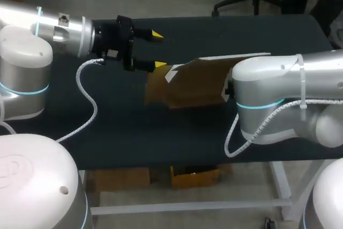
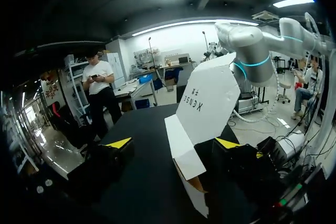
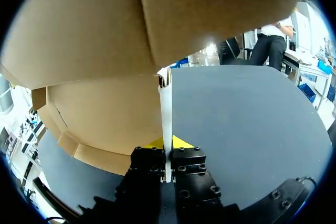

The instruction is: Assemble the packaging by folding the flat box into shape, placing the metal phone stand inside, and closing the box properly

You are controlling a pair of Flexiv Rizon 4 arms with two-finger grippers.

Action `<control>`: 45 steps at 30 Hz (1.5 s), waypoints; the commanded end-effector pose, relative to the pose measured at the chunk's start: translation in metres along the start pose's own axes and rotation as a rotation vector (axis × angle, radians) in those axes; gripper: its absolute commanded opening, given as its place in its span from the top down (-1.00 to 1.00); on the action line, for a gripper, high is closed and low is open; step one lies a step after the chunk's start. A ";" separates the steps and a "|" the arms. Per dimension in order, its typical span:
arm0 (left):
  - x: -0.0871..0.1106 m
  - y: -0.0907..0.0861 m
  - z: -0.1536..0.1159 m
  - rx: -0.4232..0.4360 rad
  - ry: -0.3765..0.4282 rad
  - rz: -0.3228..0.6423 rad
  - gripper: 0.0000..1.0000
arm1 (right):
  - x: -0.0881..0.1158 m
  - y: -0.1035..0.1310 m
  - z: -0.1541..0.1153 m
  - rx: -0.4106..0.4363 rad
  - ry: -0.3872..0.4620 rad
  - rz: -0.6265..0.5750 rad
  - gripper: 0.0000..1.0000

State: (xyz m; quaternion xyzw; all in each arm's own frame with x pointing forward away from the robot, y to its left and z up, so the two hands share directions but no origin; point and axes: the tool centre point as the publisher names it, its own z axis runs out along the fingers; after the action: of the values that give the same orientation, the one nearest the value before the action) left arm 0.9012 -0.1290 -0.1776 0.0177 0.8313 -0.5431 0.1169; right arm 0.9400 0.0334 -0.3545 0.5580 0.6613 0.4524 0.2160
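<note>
While our right gripper (image 3: 167, 142) was clamped on a thin white edge of the cardboard box (image 3: 100, 108), with a yellow-tipped finger pressed against that edge from either side, the box's brown panels stood ahead of and above those fingers. Our right arm (image 1: 278, 87) stretched over the black table (image 1: 134, 132) and hid that gripper from the head view, where the half-folded box sat just beyond the arm's wrist. Our left gripper (image 1: 158, 50) was open, fingers wide apart, at the box's other end. One yellow tip was just beside a corner of the box, though we could not tell whether it touched. From the left wrist, a narrow white flap (image 2: 184, 150) lay between the spread fingers, and a larger white panel (image 2: 207, 95) stood tilted ahead of them.
</note>
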 end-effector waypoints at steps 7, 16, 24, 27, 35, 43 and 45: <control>0.003 -0.001 -0.027 -0.056 -0.007 0.016 -1.00 | -0.007 0.016 -0.005 0.109 0.175 0.001 1.00; 0.004 0.001 -0.039 -0.131 0.026 0.041 -1.00 | -0.001 0.025 -0.004 0.226 0.227 -0.006 1.00; 0.004 0.004 -0.047 -0.169 0.054 0.037 -1.00 | 0.003 0.031 -0.003 0.335 0.256 -0.005 1.00; 0.006 0.003 -0.050 -0.172 0.090 0.046 -1.00 | 0.004 0.031 -0.003 0.374 0.269 0.002 1.00; 0.006 0.002 -0.054 -0.195 0.123 0.032 -1.00 | 0.004 0.029 -0.004 0.433 0.302 0.020 1.00; 0.006 0.002 -0.054 -0.195 0.123 0.032 -1.00 | 0.004 0.029 -0.004 0.433 0.302 0.020 1.00; 0.006 0.002 -0.054 -0.195 0.123 0.032 -1.00 | 0.004 0.029 -0.004 0.433 0.302 0.020 1.00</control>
State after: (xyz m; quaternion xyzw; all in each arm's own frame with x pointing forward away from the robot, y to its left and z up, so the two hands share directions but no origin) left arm 0.8855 -0.0793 -0.1611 0.0525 0.8846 -0.4569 0.0773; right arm 0.9501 0.0343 -0.3311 0.5222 0.7278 0.4435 0.0291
